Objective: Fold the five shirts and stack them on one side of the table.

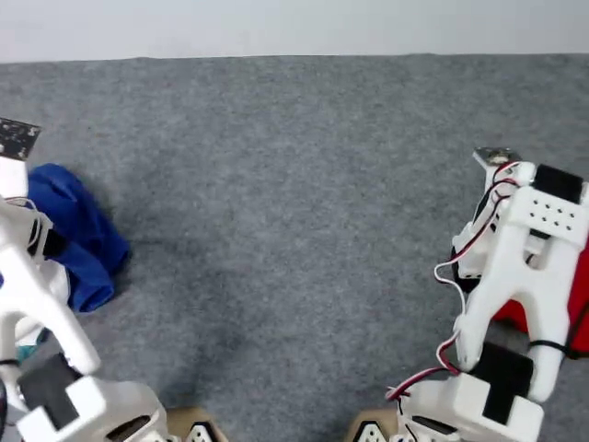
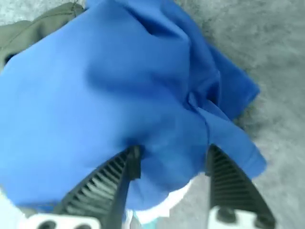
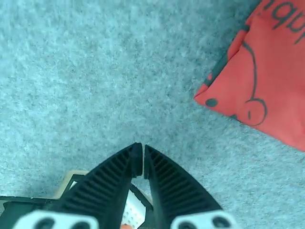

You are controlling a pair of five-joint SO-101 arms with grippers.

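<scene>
The left hand (image 2: pixel 174 152) is spread open over the crumpled blue shirt (image 2: pixel 119 95) at the table's (image 1: pixel 294 184) left edge, with an olive cloth (image 2: pixel 33 24) peeking from beneath. The right hand (image 3: pixel 143 150) is clenched on nothing beside the red shirt (image 3: pixel 257 76), which lies by the right edge, partly hidden behind the arm.

Bright, even, diffuse overhead light. Faint soft shadows on grey mat (image 1: pixel 304 166) next to blue shirt (image 1: pixel 78 235) & w/in its folds.
</scene>
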